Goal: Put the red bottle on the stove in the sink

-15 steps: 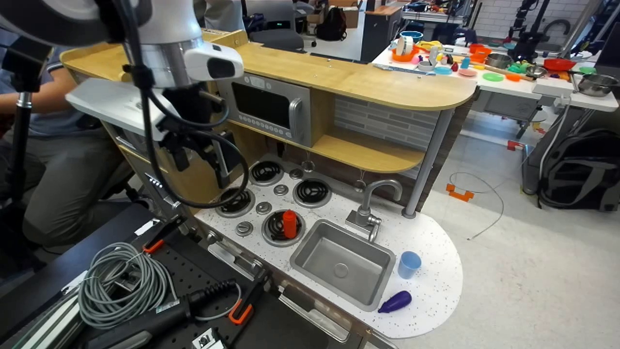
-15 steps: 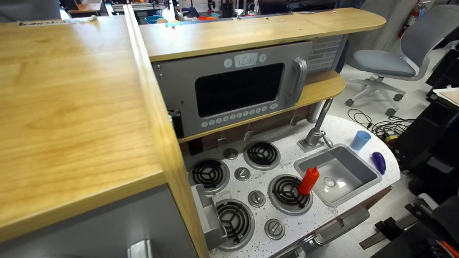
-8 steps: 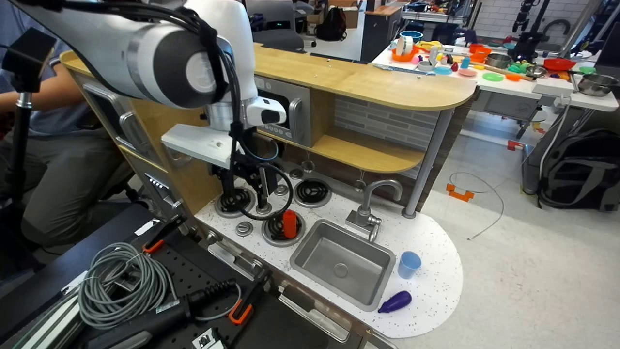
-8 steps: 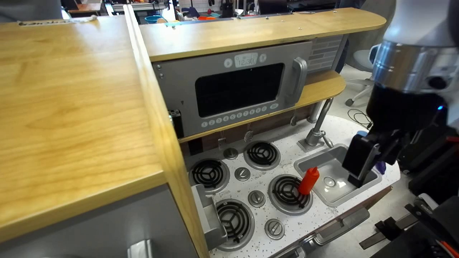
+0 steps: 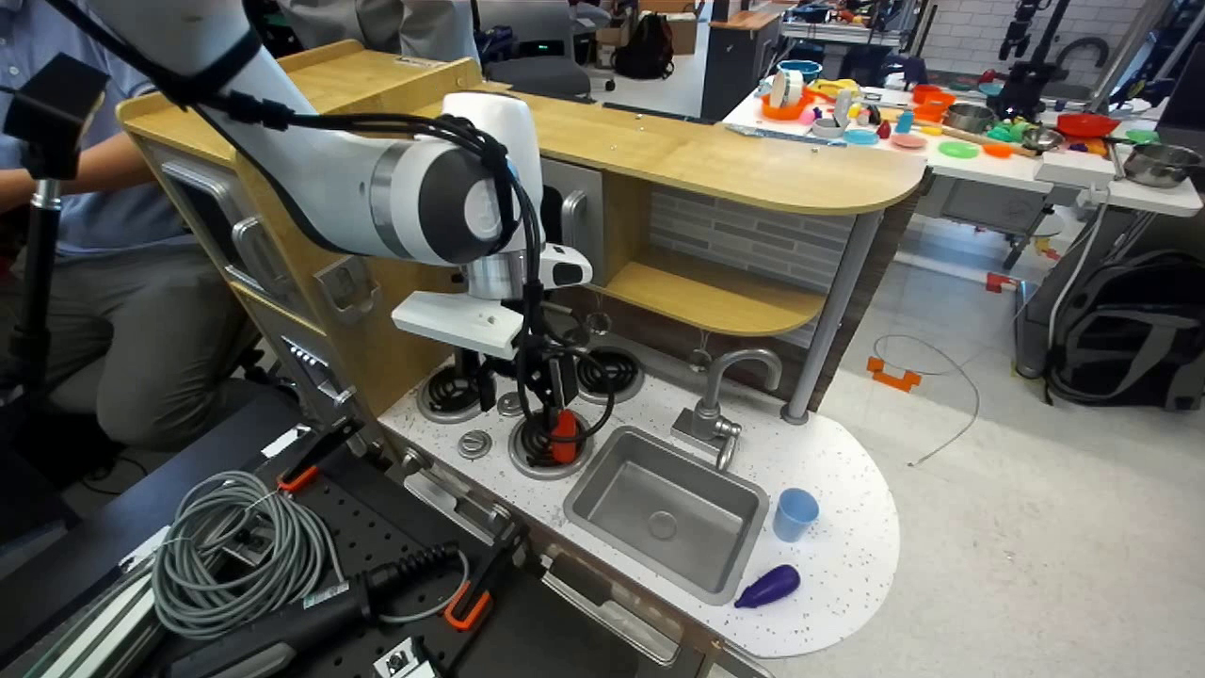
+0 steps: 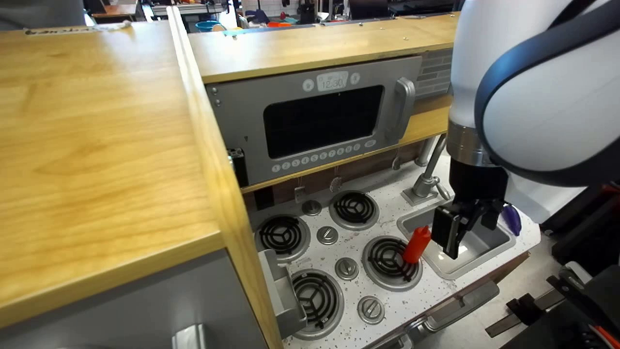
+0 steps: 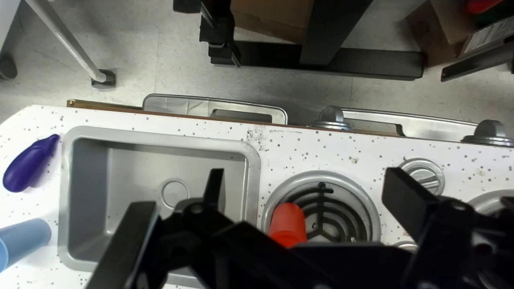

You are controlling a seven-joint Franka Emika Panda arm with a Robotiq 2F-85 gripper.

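Note:
The red bottle (image 5: pixel 564 444) stands on the front burner (image 6: pixel 385 271) beside the sink (image 5: pixel 650 494), leaning slightly in an exterior view (image 6: pixel 417 246). My gripper (image 5: pixel 525 394) is open and empty, pointing down over that burner. In an exterior view it (image 6: pixel 469 237) shows close to the bottle and partly covers the sink (image 6: pixel 464 278). In the wrist view, the bottle (image 7: pixel 287 220) lies between the spread fingers (image 7: pixel 303 174), nearer the left finger, with its near end hidden by the gripper body. The sink (image 7: pixel 253 176) is left of it there and empty.
A blue cup (image 5: pixel 796 514) and a purple eggplant (image 5: pixel 769 587) lie on the counter beyond the sink. The faucet (image 5: pixel 713 400) stands behind the sink. A wooden shelf (image 5: pixel 715 292) and a toy microwave (image 6: pixel 319 118) overhang the back. Stove knobs (image 6: pixel 346 268) sit between the burners.
The arm has come down from higher up in front of the counter and moved across towards the bottle and sink. The gripper has stayed open. The bottle has not moved.

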